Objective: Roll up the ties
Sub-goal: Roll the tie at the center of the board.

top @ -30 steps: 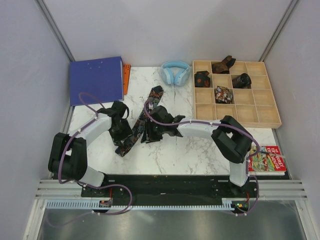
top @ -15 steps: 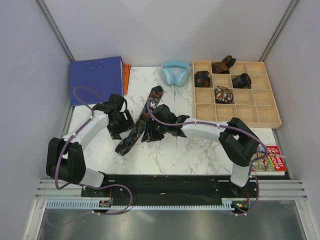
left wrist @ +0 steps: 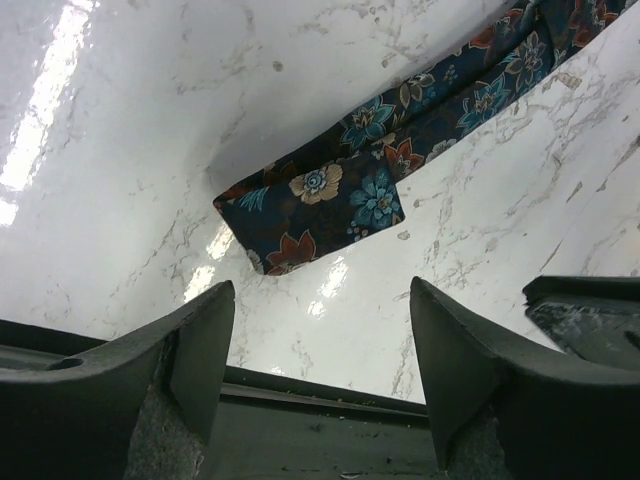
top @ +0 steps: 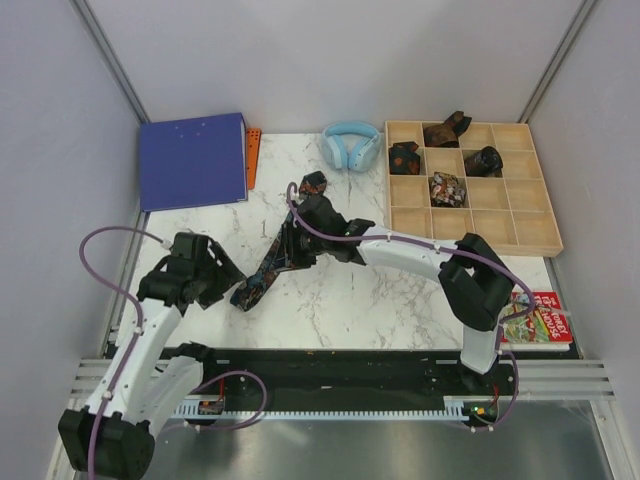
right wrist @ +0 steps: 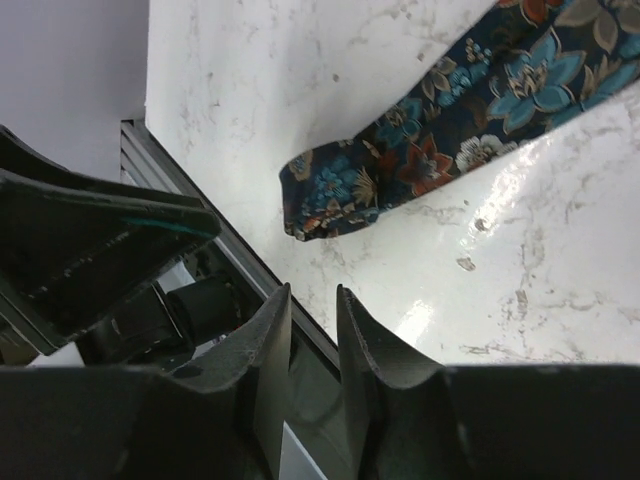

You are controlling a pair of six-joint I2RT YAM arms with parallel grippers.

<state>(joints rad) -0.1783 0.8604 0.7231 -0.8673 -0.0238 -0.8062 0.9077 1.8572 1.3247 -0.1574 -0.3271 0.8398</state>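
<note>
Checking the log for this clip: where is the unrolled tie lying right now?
In the top view the unrolled tie lies diagonally at table centre-left, between the left gripper and the right gripper, left of the wooden tray.

bright, even overhead light | glare on marble table (left wrist: 60, 90) | near fingers (right wrist: 270, 400) blurred

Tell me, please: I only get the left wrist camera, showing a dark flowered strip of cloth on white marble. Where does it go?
Observer: The dark floral fabric necktie runs diagonally away from the arms, passing under the right gripper.
Operator: Is that gripper holding it?
Observer: No. Its own camera shows the fingers nearly together with nothing between them.
Operator: Any ties rolled already?
Observer: Four dark rolled bundles sit in separate compartments of a wooden divided tray at the far right.
</note>
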